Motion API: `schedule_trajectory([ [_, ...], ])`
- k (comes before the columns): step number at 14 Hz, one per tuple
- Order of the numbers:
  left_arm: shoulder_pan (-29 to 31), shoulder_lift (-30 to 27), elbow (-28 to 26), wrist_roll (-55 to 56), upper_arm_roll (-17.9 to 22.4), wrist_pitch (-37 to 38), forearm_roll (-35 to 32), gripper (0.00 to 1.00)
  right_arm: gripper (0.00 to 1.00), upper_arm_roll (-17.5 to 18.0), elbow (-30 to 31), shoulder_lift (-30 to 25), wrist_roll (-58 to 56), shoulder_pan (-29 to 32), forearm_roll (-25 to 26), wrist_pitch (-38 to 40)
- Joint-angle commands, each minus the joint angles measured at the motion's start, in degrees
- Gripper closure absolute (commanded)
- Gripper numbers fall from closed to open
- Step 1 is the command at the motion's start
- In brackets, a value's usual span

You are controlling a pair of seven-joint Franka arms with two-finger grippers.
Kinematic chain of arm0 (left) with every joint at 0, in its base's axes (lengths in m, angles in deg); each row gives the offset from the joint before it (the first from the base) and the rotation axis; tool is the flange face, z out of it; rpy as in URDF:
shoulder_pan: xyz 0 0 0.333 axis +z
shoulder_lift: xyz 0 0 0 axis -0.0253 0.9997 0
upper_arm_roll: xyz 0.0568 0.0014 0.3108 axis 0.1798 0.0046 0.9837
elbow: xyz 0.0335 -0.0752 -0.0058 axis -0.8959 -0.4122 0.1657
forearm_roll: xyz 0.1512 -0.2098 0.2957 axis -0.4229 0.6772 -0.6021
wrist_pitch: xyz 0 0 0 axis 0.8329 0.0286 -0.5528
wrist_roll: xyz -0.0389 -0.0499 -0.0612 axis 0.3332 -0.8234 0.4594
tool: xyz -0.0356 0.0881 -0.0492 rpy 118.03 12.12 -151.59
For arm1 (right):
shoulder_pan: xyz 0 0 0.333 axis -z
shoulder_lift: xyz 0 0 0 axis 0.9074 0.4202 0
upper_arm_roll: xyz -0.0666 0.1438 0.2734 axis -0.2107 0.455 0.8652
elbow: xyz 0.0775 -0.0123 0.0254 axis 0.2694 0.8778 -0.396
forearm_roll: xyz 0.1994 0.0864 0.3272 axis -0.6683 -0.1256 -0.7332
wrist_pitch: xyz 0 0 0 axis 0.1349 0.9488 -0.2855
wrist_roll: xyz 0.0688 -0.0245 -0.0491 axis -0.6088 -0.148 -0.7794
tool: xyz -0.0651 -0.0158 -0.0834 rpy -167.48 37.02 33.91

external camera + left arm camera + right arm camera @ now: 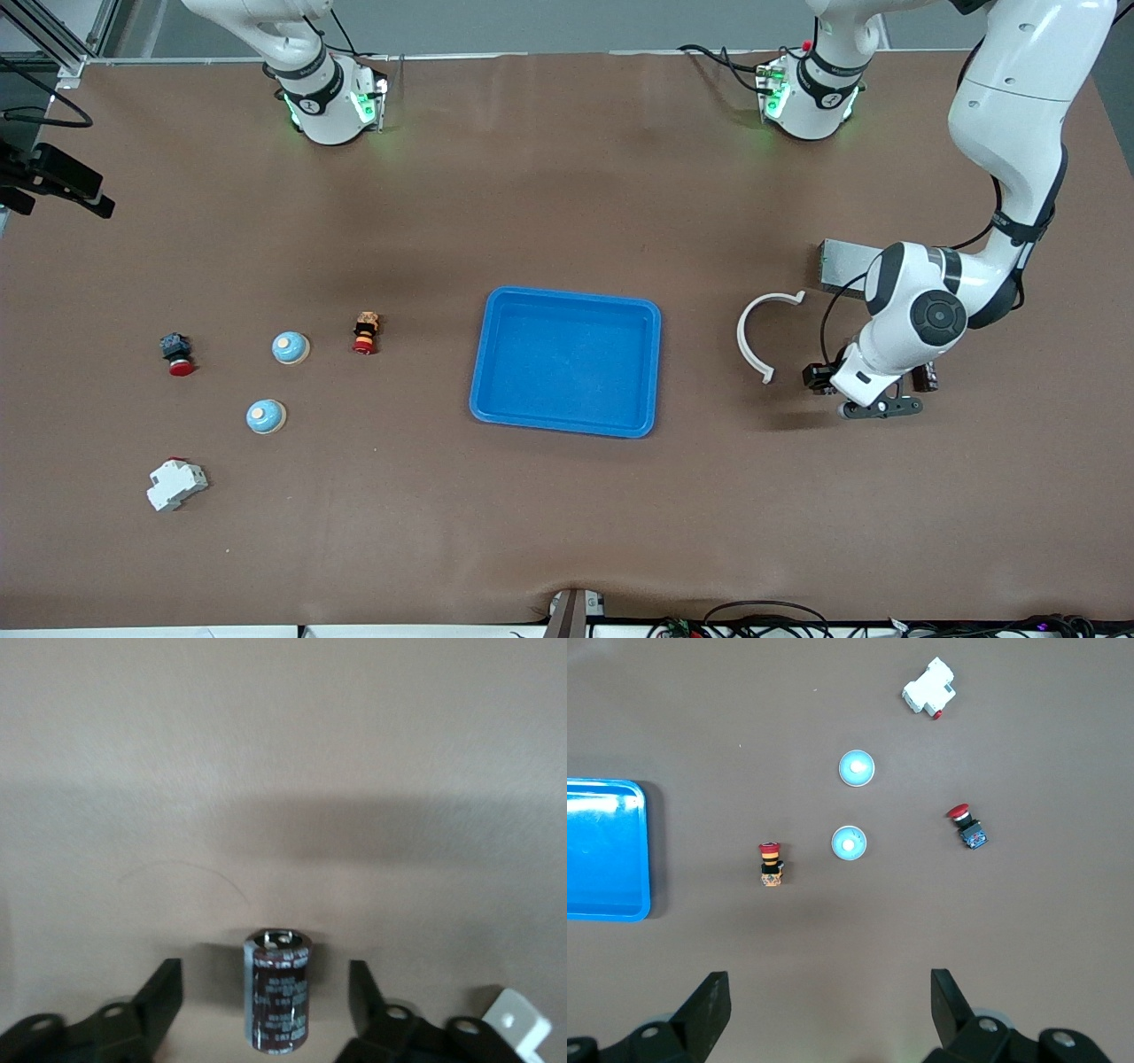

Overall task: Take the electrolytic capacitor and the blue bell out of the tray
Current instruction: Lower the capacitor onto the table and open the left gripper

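While my left hand [266, 1010] is standing released around the electrolytic capacitor [276, 990] lying on the counter [567, 532], I am aiming to lift straight up without moving it. My right hand [830, 1014] is waiting, fingers spread, high above the two blue bells [849, 842], and the tray [567, 361] is lying empty.

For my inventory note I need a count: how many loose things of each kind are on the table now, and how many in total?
Blue bells: 2
Red-capped push buttons: 2
White breaker: 1
Blue tray: 1
White curved piece: 1
Grey metal box: 1
Electrolytic capacitor: 1
Total: 9
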Motion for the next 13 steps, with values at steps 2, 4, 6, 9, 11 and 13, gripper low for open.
schedule_trajectory([
  [2, 0.69, -5.91, 0.59, 0.83, -0.56, 6.08, -0.02, 0.0, 0.0, -0.06, -1.16, 0.5, 1.07, -0.15, -0.59, 0.5],
  [4, 0.69, -7.85, 3.39, 0.39, -0.56, 11.26, 2.78, 0.0, 0.0, -0.14, -1.16, 0.5, 1.07, -0.15, -0.59, 0.5],
  [6, 0.77, -8.21, 8.3, -0.57, -0.56, 19.33, 3.58, 0.0, 0.0, -0.14, -1.16, 0.5, 1.07, -0.15, -0.59, 0.5],
  [9, 3.66, -9.43, 11.49, -7.41, -0.65, 24.47, 6.47, 0.0, 0.0, -0.14, -1.08, 0.5, 1.07, -0.15, -0.59, 0.42],
  [11, 5.68, -11.89, 11.49, -12.51, -0.47, 26.83, 8.5, 0.0, 0.0, -0.14, -1.07, 0.5, 1.07, -0.15, -0.59, 0.42],
  [13, 7.8, -14.44, 11.49, -16.04, -0.56, 29.56, 10.16, 0.0, 0.0, -0.14, -1.07, 0.5, 1.07, -0.15, -0.59, 0.33],
])
